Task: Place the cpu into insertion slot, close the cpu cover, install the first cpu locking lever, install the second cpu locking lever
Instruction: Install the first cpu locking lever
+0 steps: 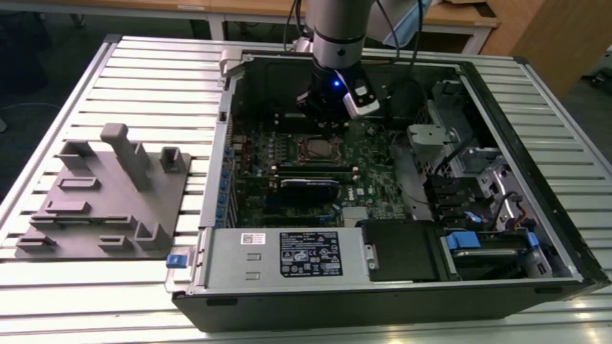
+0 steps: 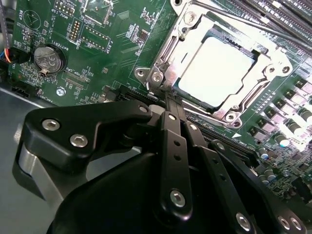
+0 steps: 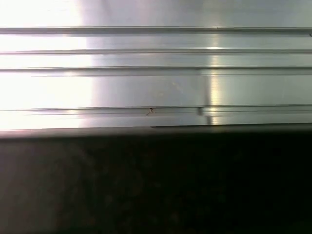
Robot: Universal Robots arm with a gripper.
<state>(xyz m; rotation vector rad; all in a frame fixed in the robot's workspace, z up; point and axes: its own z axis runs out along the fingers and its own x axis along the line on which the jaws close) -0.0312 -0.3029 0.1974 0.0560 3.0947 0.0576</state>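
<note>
The cpu (image 2: 214,70), a dull silver square, lies in the insertion slot (image 1: 314,148) on the green board inside the open computer case. The cpu cover (image 2: 258,78), a silvery frame, lies flat around it with the chip showing through its window. A thin metal lever rod (image 2: 263,27) runs along one side of the socket. My gripper (image 2: 168,102) is shut, its black fingers (image 2: 171,141) pressed together with nothing visible between them, and the tips sit right at a corner of the socket's metal rim (image 2: 155,77). In the exterior view the gripper (image 1: 323,115) hangs just behind the socket.
The case walls (image 1: 229,143) surround the board. A power supply (image 1: 287,254) and drive bays (image 1: 478,179) stand around the socket, and a black card (image 1: 311,188) sits in front of it. A coin battery (image 2: 46,57) lies nearby. A grey fixture (image 1: 105,193) rests on the slatted table (image 3: 156,87).
</note>
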